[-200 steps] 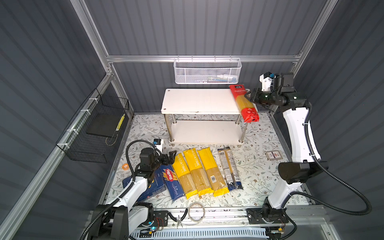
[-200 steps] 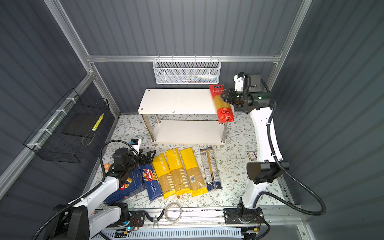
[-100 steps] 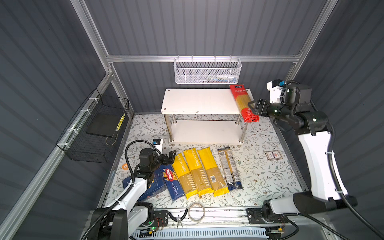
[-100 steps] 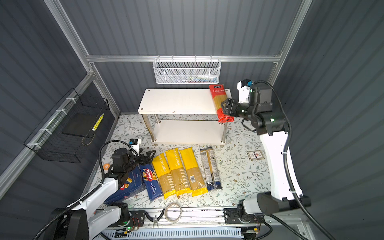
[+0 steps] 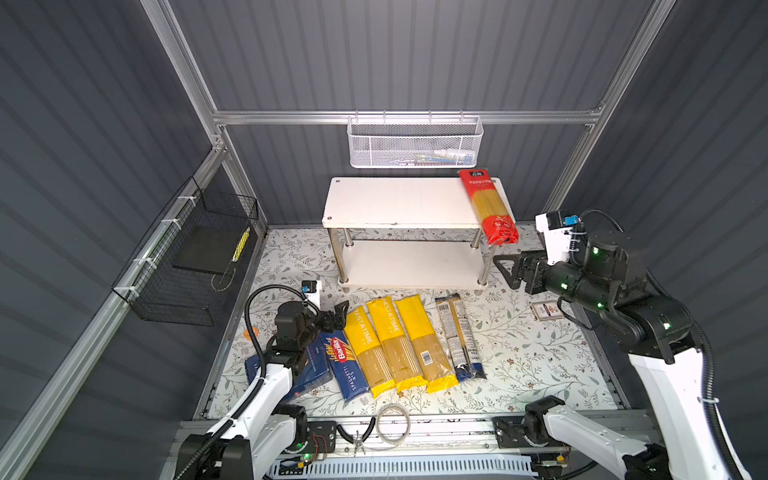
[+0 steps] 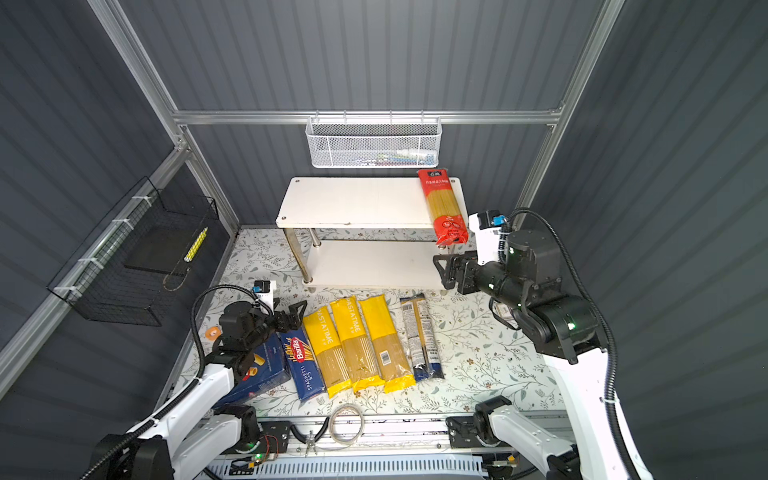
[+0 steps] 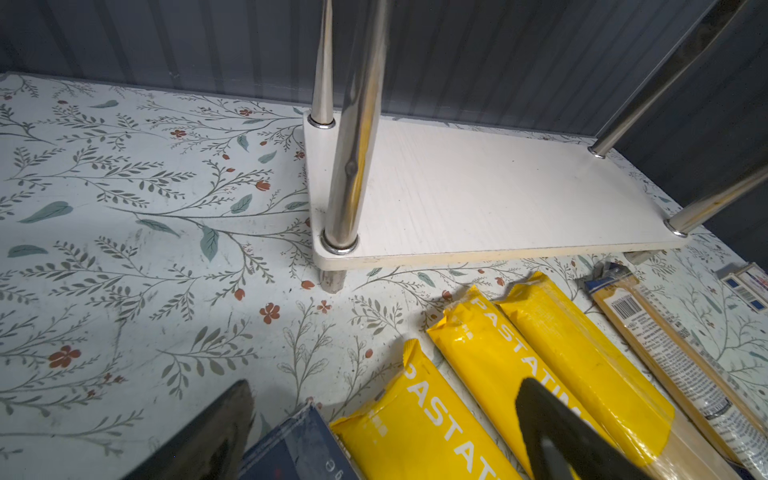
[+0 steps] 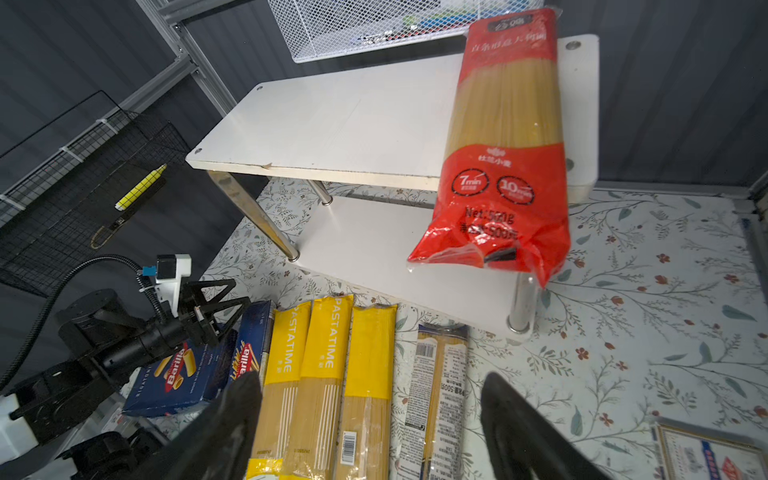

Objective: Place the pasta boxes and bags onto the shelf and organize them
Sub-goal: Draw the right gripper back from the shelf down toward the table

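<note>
Jaws wide apart and empty, the right gripper [image 5: 503, 272] sits just near of the red bag [image 5: 488, 205], whose end overhangs; that bag lies near-to-far across the right end of the shelf [image 5: 395, 201] top. The left gripper [image 5: 338, 311], jaws also apart and empty, hovers above the blue boxes [image 5: 347, 368]. Probably next: the clear bag [image 5: 459, 336] on the mat [image 5: 519, 353], near-left of the right jaws, long axis near-to-far, closest to the right arm

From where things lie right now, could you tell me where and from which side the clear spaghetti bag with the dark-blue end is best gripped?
Probably across its narrow width near the middle, from above: the clear bag lies flat and long on the table, a yellow bag close along one side, bare tabletop along the other.
</note>
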`<state>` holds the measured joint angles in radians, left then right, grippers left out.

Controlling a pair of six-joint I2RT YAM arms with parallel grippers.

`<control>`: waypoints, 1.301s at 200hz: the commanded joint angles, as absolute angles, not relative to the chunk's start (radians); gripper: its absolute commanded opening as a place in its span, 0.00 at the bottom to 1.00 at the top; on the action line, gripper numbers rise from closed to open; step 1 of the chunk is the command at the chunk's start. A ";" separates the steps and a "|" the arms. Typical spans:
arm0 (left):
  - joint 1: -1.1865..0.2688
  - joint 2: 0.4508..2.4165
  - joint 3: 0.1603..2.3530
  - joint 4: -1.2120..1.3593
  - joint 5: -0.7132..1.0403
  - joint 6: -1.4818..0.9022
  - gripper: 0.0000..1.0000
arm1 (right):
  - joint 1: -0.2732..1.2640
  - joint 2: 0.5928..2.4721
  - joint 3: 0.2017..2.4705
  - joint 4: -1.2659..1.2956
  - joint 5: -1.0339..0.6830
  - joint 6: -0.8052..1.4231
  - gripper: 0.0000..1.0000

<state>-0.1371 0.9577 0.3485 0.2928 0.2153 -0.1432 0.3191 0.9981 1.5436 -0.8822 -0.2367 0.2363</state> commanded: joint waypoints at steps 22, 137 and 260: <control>-0.142 0.964 0.352 0.273 0.189 -0.159 1.00 | 0.324 0.995 1.485 -0.864 -0.264 0.260 0.85; -0.142 0.992 0.367 0.273 0.254 -0.136 1.00 | 0.327 1.078 1.477 -0.744 -0.220 0.262 0.88; -0.142 0.964 0.352 0.278 0.262 -0.131 0.99 | 0.385 1.192 1.527 -0.731 -0.154 0.223 0.89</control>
